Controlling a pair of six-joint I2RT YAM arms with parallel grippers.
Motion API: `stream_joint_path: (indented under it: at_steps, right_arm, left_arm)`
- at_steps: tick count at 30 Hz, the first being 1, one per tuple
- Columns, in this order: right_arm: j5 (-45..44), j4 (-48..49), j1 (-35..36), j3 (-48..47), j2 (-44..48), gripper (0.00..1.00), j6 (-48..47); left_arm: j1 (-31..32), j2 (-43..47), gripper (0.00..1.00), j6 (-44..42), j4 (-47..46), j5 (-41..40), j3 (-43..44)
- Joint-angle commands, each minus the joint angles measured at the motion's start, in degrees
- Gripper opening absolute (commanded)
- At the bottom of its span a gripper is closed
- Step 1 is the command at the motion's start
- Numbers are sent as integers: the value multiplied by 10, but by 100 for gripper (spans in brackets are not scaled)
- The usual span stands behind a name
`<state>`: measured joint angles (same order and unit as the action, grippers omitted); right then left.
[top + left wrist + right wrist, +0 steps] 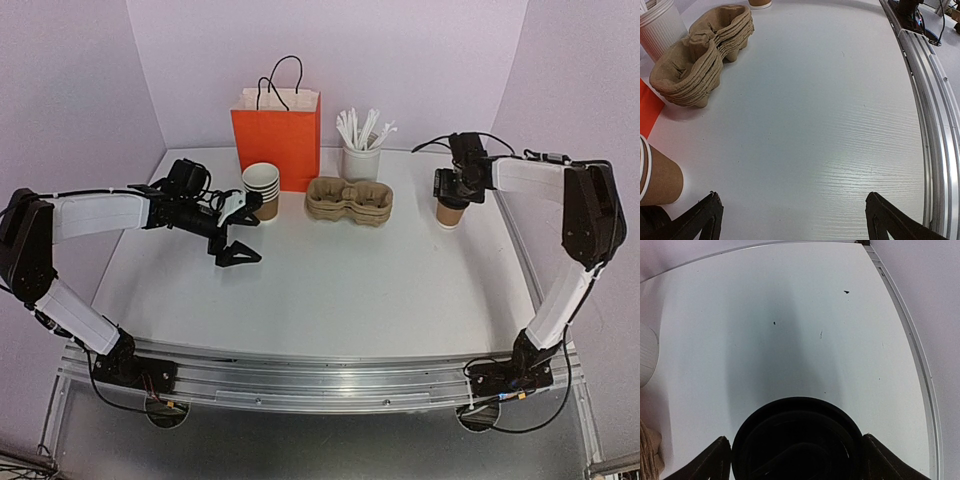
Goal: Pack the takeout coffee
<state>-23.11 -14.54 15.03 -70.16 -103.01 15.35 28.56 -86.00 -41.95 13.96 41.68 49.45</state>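
Meanwhile, the right gripper [797, 457] straddles the black lid of the takeout coffee [449, 213], which stands at the table's [330, 290] far right. Its fingers [715, 460] seem to touch the lid, but grip is unclear. The left gripper [792, 220] hangs wide open, empty.

Brown, black-lidded takeout coffee [449, 214] stands upright at far right.

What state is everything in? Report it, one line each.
takeout coffee: upright, lid on.
right gripper: fingers flank the lid; grip unclear.
left gripper: open, empty.
orange bag: upright, top open.
cup stack: upright, lidless.
carrier stack: nested, empty.
white holder: upright, filled with sticks.
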Motion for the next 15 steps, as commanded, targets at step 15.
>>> stream_joint_path:
  at_steps: [15]
  right_arm:
    - [162, -11, 10, -62, 112, 90, -40]
  left_arm:
    - [-6, 76, 99, 90, -23, -12, 77]
